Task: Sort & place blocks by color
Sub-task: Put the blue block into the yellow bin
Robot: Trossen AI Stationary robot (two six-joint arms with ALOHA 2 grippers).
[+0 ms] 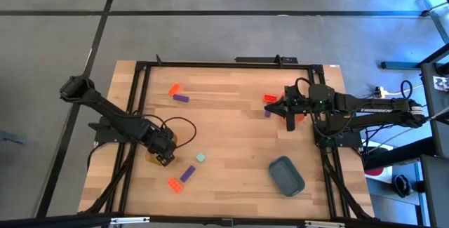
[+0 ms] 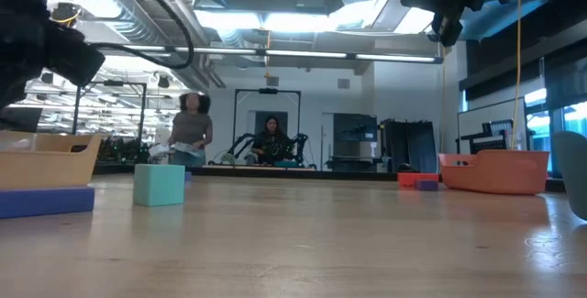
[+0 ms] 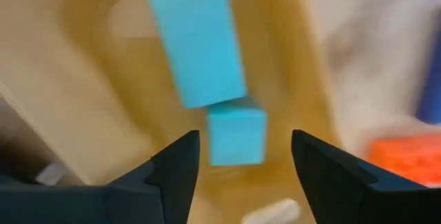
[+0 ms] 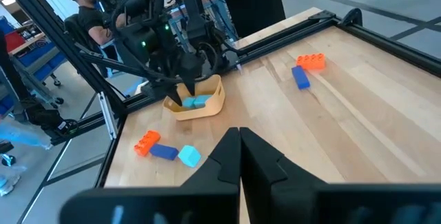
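High view: a pale wooden table (image 1: 231,137) in a black frame sits on a grey floor. In the low view the room behind is a workshop with ceiling lights and two people far back.

My left gripper (image 1: 165,156) hangs at the table's lower left, over the yellow tray (image 4: 207,103), fingers spread wide and holding nothing. In the left wrist view two teal blocks (image 3: 207,52) lie in the tray straight ahead of my fingers (image 3: 180,165): a long one running from the frame's top down toward the centre, and a squarish one touching its lower end.

My right gripper (image 1: 291,119) is at the upper right, fingers pressed together, beside the orange tray (image 2: 495,171). A dark teal tray (image 1: 286,175) sits at lower right.
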